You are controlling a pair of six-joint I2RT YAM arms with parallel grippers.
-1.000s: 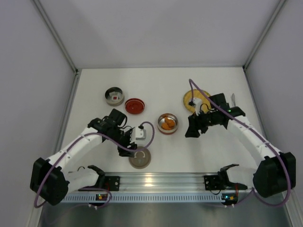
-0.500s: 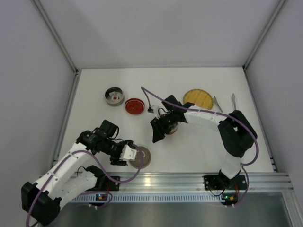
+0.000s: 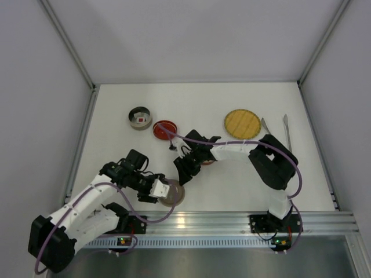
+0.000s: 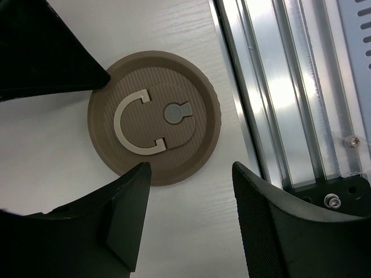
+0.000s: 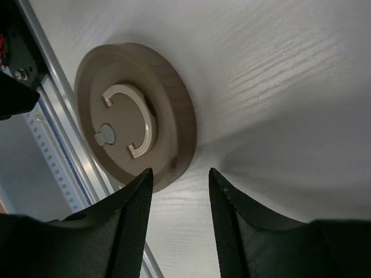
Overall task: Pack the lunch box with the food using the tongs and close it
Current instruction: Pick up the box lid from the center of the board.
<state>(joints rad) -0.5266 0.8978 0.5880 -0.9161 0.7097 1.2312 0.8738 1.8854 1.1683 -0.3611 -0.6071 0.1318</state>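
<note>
A round brown lid [image 3: 173, 193] with a pale C-shaped handle lies by the front rail, also seen in the left wrist view [image 4: 153, 119] and the right wrist view [image 5: 133, 116]. My left gripper [image 3: 163, 189] [image 4: 188, 174] is open just left of the lid, with bare table between its fingers. From behind the lid, my right gripper [image 3: 180, 172] [image 5: 179, 174] reaches toward it, open and holding nothing. A small tin [image 3: 139, 118] at the back left holds a white roll [image 3: 139, 120]. My right arm covers the tin of orange chunks. The silver tongs [image 3: 286, 130] lie at the far right.
A red lid [image 3: 164, 129] sits beside the back-left tin. The yellow plate [image 3: 242, 122] is at the back right, with a second slim silver piece [image 3: 264, 125] next to it. The aluminium rail [image 3: 232, 220] [image 4: 290, 87] runs along the front edge, close to the brown lid.
My right arm has swung left from the yellow plate, over the orange tin, to the brown lid, and its jaws have narrowed. My left gripper has dropped toward the lid.
</note>
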